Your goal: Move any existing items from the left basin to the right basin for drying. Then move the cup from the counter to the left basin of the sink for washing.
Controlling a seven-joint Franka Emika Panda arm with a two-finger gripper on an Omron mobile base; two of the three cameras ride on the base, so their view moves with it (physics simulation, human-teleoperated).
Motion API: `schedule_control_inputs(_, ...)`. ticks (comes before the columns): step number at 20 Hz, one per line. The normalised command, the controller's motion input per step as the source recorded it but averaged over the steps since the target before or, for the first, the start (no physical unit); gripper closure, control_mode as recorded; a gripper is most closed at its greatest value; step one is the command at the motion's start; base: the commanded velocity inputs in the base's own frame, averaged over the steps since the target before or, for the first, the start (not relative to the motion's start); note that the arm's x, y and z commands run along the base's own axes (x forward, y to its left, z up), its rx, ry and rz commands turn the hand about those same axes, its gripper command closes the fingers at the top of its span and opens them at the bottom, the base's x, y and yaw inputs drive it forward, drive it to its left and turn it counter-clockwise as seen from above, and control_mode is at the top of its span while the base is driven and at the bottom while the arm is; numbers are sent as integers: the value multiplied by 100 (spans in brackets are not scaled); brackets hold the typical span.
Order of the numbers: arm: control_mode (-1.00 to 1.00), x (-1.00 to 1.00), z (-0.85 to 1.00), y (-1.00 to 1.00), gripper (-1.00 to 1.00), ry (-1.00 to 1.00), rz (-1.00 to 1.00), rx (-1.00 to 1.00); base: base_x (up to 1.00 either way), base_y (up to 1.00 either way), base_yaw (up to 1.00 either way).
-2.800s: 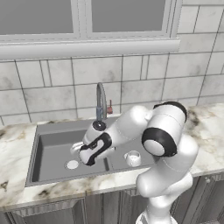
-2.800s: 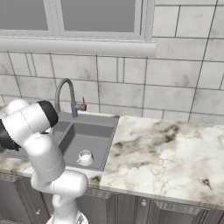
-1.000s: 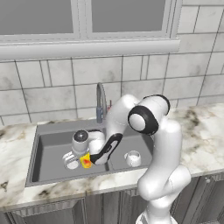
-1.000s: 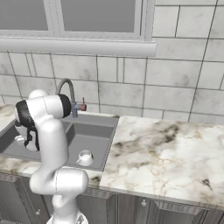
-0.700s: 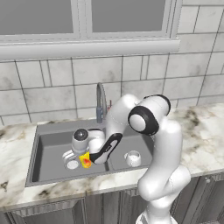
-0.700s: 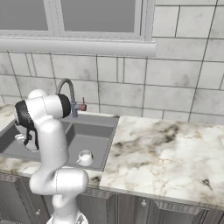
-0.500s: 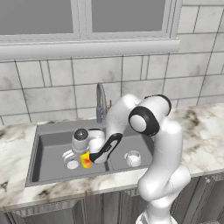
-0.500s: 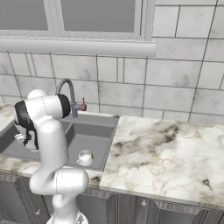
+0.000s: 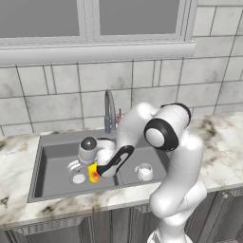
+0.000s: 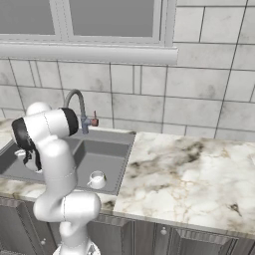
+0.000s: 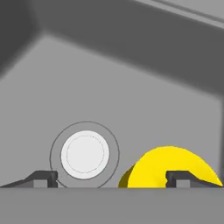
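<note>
- While you look from the left base view, note the gripper [image 9: 96, 173] low in the left basin [image 9: 52, 163], with the cup [image 9: 93, 172] at its tip, just beside the drain [image 9: 78, 178]; the white mug [image 9: 144, 172] sits in the right basin [image 9: 152, 161].
- From the right base view, you see the mug [image 10: 96, 179] resting on the right basin's [image 10: 107, 154] floor, while the arm reaches down to the left beyond it.
- Through the hand view, you find the jaws spread wide, gripping nothing: the cup [image 11: 168, 168] lies against the right fingertip [image 11: 183, 177], off-centre, and the drain [image 11: 84, 154] lies nearer the left. Judging by its rounded outline, the cup seems tipped rather than upright; you would likely just withdraw upward.
</note>
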Motion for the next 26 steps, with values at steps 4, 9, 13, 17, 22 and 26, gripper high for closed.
schedule_control_inputs(4,-100,0,34,0,-100,0,0,0,0,0,0)
schedule_control_inputs(9,-100,-1,36,0,-100,0,0,0,0,0,0)
schedule_control_inputs(13,-100,-5,37,0,-100,0,-1,0,0,0,0)
schedule_control_inputs(17,-100,-7,44,0,-100,0,-1,0,0,0,0)
schedule_control_inputs(22,-100,-14,47,0,-100,0,-1,0,0,0,0)
schedule_control_inputs(26,-100,-20,46,0,-100,0,-1,0,0,0,0)
